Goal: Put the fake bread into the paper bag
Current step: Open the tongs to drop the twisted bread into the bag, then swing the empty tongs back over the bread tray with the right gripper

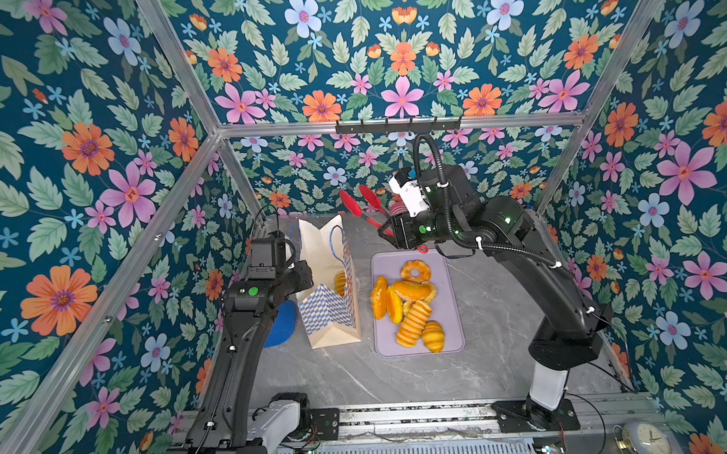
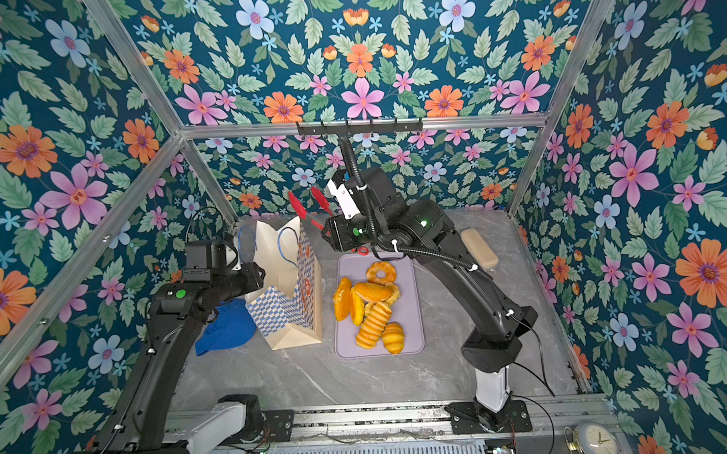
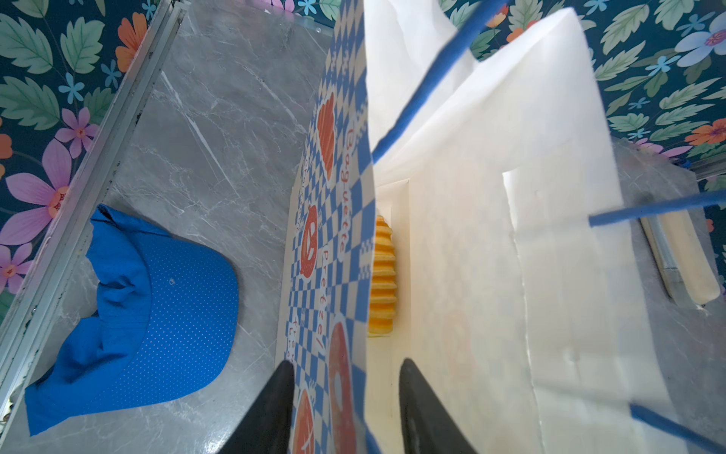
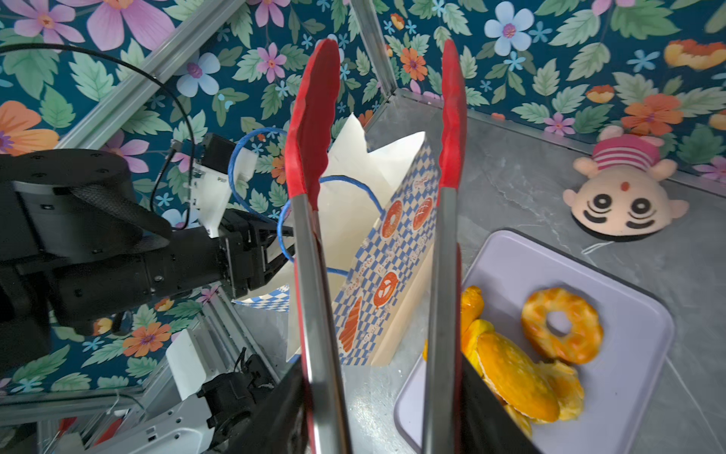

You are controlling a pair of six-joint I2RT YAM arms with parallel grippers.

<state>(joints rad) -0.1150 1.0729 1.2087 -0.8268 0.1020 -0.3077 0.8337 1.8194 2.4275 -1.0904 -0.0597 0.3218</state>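
Note:
The paper bag (image 1: 327, 304) (image 2: 285, 309) stands open left of the middle, and one ridged fake bread (image 3: 382, 275) (image 1: 339, 283) lies inside at its bottom. Several more fake breads (image 1: 410, 305) (image 2: 370, 302) (image 4: 510, 373), a ring doughnut (image 4: 561, 330) among them, are piled on a lavender tray (image 1: 452, 316). My left gripper (image 3: 347, 365) (image 2: 259, 275) is open astride the bag's checkered wall, one finger outside and one inside. My right gripper (image 1: 389, 231) (image 4: 383, 393) is shut on red-tipped tongs (image 4: 314, 137) (image 1: 365, 207), which are spread and empty, raised above the bag's far rim.
A blue cap (image 1: 280, 322) (image 3: 157, 306) lies left of the bag by the left wall. A plush toy (image 4: 624, 200) sits at the back middle. A beige oblong block (image 2: 479, 249) lies beyond the right arm. A clock (image 1: 643, 438) stands at the front right corner.

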